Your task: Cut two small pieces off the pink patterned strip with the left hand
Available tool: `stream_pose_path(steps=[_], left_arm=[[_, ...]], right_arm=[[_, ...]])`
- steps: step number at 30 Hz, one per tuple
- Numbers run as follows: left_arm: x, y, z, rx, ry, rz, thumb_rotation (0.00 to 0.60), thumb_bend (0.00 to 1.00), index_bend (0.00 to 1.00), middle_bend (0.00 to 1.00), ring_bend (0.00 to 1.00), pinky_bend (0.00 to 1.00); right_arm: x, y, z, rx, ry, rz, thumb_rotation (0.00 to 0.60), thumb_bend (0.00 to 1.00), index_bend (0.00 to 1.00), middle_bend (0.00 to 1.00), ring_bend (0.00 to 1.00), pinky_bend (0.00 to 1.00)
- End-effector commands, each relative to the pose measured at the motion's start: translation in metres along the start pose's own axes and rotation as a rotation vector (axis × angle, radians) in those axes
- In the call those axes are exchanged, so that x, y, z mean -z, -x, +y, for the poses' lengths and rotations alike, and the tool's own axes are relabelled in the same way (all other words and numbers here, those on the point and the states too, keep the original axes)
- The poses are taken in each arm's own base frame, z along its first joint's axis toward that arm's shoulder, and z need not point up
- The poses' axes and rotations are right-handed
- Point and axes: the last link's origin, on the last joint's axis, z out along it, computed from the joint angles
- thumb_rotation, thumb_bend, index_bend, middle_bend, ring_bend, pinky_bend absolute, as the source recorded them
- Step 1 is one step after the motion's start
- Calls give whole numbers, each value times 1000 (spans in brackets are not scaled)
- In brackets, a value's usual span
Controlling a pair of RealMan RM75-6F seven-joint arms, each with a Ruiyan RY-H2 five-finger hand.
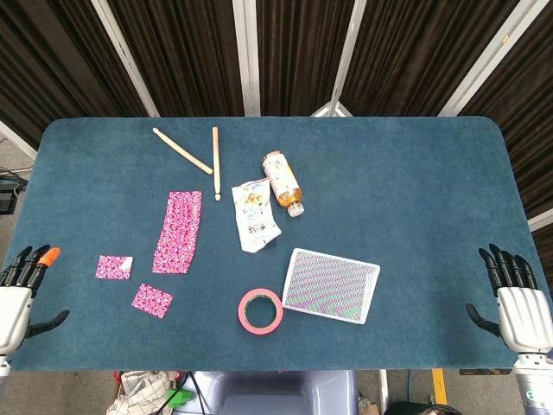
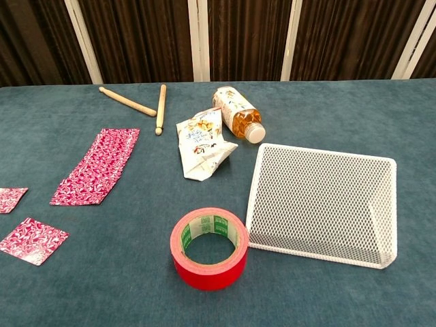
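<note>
Fingers of both hands spread empty; tape roll, mesh tray, bottle lie beside pink strip.

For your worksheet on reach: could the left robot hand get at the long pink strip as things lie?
Probably yes: the left robot hand is open, and only a small pink piece separates it from the pink strip.

Left robot hand grey-backed, black fingers, one orange tip, right robot hand alike but without the orange tip
</note>
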Motion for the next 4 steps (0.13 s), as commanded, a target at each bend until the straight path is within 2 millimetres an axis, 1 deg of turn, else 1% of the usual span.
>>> stream_pose_path(steps=[1, 4], left_arm=[[1, 0, -2, -7, 8, 26, 600, 178, 123, 48, 0, 154], [1, 1, -3, -19, 9, 25, 600, 179, 123, 48, 0, 153]], right_arm=[[0, -1, 0, 2, -20, -1, 600, 272, 11, 47, 82, 87], [0, 0, -1, 3, -29, -4, 600, 272, 11, 47, 82, 87]])
